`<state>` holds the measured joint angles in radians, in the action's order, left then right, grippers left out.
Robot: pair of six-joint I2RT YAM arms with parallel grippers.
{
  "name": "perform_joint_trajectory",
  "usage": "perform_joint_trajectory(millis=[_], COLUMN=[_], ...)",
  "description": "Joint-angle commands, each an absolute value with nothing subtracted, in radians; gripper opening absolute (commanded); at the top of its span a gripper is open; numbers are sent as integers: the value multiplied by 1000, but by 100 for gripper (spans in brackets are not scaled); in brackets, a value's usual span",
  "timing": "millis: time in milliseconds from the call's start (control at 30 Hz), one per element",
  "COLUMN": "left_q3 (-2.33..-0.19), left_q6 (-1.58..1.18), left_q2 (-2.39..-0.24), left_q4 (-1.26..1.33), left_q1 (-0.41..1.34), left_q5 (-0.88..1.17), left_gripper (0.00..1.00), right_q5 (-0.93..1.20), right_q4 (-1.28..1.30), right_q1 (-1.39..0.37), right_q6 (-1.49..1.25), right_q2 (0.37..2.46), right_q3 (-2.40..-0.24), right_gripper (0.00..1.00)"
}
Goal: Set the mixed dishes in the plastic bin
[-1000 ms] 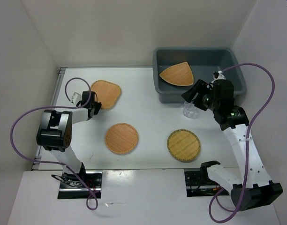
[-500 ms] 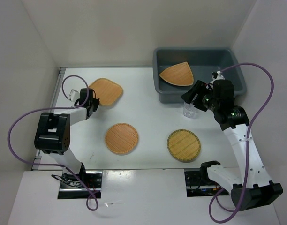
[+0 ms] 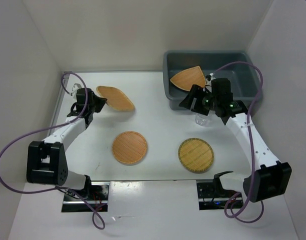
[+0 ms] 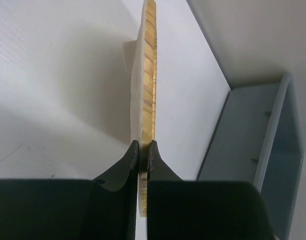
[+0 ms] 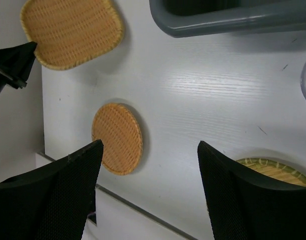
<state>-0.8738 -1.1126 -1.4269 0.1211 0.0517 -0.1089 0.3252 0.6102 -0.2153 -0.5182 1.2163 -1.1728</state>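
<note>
Now the woven orange plate (image 3: 115, 97) with rounded corners hangs tilted above the tabletop's (image 3: 158, 125) far left corner, pinched by its rim in the left gripper (image 4: 143, 152). The right gripper (image 5: 149, 150) stands wide, empty, beside the grey bin (image 3: 228, 70).

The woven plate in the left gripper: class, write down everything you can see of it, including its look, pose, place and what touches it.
The woven plate is orange-tan, thin and rounded-square, of tightly woven straw-like fibre with a bound rim. The left gripper is shut on its near edge. It is tilted up, so the top view shows it narrowed and the left wrist view shows only its layered edge. It sits over the rear left of the white table, casting a shadow. Whether its far edge touches the table is unclear.
</note>
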Motion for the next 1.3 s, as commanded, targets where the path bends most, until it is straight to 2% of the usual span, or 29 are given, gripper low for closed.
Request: perform_joint_trajectory(millis=[0,300,667,1100,1233,1267], left_q3=[-913,-913,-980,-983,-953,-953], left_q6=[-1077,-1077,-1172,-1393,-1445,-1456], left_q2=[-1362,-1301,-1250,-1120,-1080,-1080], left_q4=[167,167,156,216,230,230], left_q1=[54,54,54,54,54,54], left_q5=[-19,95,287,498,546,546], left_gripper=[0,0,0,0,0,0], right_q5=[387,497,578,641,641,653], right_q4=[520,431,337,282,272,272], right_q1=[-242,-348,-377,-377,-377,-377], right_q6=[-494,-512,-541,-532,-532,-532], right_q2=[1245,1387,1529,1669,1727,1741], right_q3=[-1235,-1296,-1331,-1509,-1558,-1571], right_gripper=[81,87,88,88,84,78])
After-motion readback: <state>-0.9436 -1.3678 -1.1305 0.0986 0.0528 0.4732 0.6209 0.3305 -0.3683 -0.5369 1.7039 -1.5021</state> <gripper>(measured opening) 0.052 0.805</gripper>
